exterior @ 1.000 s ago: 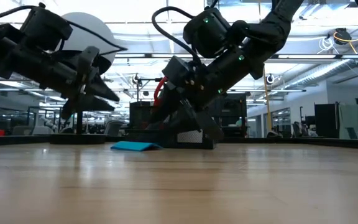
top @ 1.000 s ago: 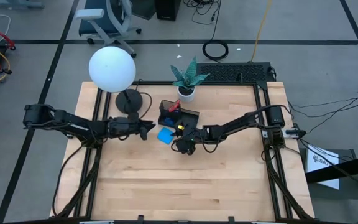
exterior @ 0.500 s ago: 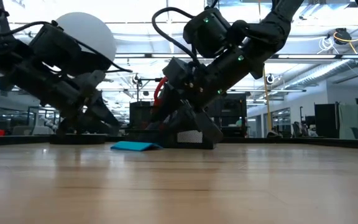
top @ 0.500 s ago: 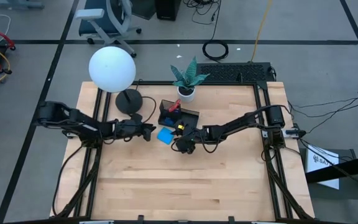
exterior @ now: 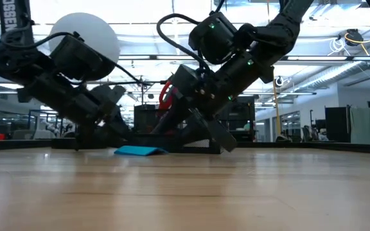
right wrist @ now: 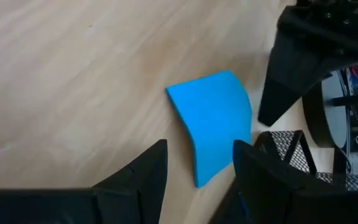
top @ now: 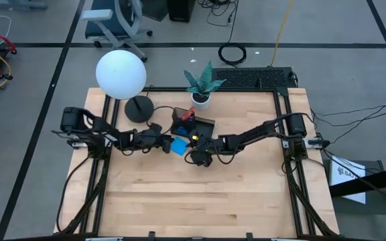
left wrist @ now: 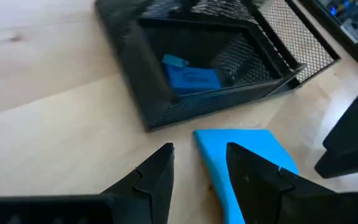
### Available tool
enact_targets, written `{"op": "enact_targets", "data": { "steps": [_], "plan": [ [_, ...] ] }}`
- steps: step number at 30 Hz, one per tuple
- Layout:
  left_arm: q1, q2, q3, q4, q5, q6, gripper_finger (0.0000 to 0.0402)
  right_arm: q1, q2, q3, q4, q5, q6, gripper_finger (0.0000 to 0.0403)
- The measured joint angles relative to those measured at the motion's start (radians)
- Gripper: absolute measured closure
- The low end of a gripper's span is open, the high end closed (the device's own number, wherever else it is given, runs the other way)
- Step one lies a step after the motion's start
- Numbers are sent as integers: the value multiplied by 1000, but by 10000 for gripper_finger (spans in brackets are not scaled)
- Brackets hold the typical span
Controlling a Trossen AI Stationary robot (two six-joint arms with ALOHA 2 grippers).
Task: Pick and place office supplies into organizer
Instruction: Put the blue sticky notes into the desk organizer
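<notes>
Left end effector (top: 164,142): open, low over the tabletop (top: 179,201), my two fingers (left wrist: 160,177) straddling one edge of the pad.
Right end effector (top: 194,156): open too, fingers apart and empty, hanging just off the pad's other side.
Pad (top: 177,145): bright blue, lying flat on the wood between my two end effectors, its near edge curling up a little; it sits just beside the organizer, outside it.
Organizer (top: 203,124): black mesh, behind the pad; a small blue piece (left wrist: 190,78) already lies in its low tray, and red scissors (top: 187,115) stand in the tall end.
Key relation: the pad lies straight ahead of my left fingers, one finger over it and one beside it on bare wood; the left reads as the nearer arm, with the edge already in its gap.
Judgement: closing on that thin edge needs the fingers right down at the wood, or they will slide over the top sheet.
Pens: I cannot find them.
</notes>
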Motion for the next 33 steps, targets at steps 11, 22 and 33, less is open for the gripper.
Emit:
{"op": "enact_targets", "data": {
  "steps": [11, 22, 33],
  "plan": [
    [-15, 19, 52, -10, 71, 13, 247, -3, 41, 4, 7, -4, -1, 228],
    [-15, 19, 52, -1, 65, 15, 247, 7, 145, 97, -25, 1, -20, 229],
    [-21, 19, 52, 13, 62, 17, 247, 8, 146, 98, -48, 85, -38, 244]
  ]
}}
